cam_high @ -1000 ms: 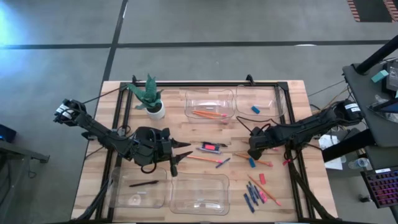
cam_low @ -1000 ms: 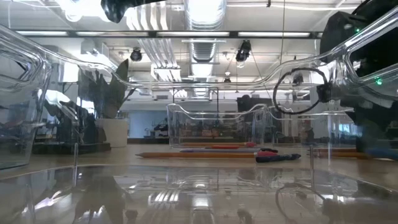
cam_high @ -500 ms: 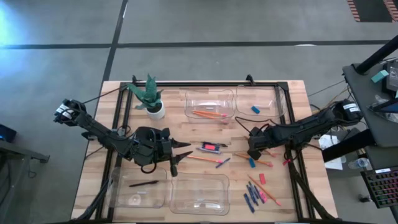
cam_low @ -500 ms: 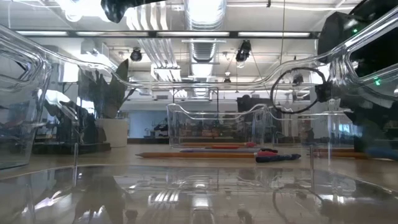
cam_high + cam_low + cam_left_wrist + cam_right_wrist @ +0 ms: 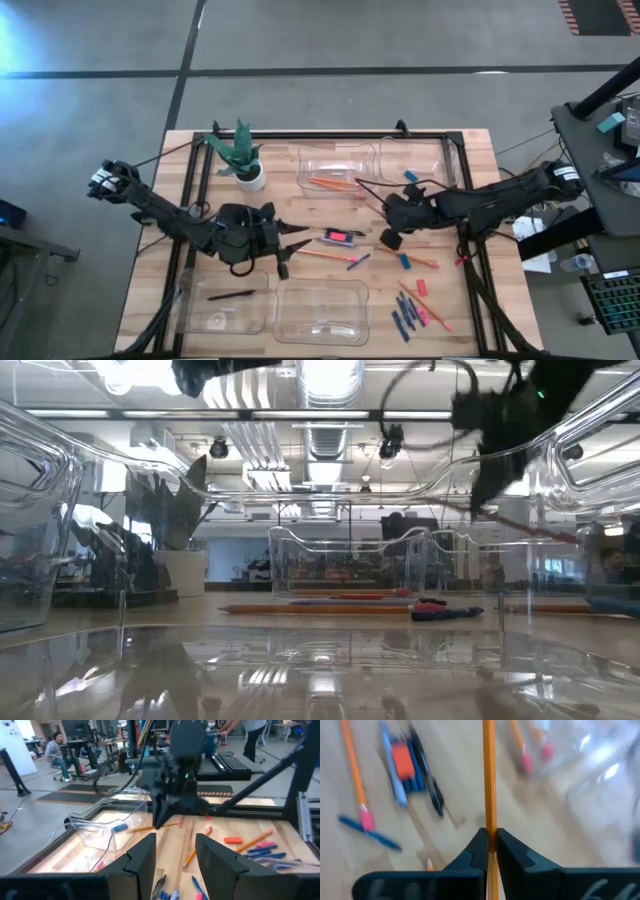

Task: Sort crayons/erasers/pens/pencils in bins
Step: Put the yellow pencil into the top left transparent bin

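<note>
pencil [image 5: 489,775] now off the table, pinched between the right gripper [image 5: 489,851] fingers, which have just shut on it | carried toward far bin [image 5: 337,167] holding pencils | left gripper [image 5: 173,851] unchanged, jaws spread, mid-table | drop pending

Two slim black robot arms built of jointed segments. The left arm [image 5: 165,212] has a white patch at its outer end. Black cables loop along the right arm [image 5: 500,200]. Each claw has two flat, dark, tapering fingers [image 5: 141,862].
</note>
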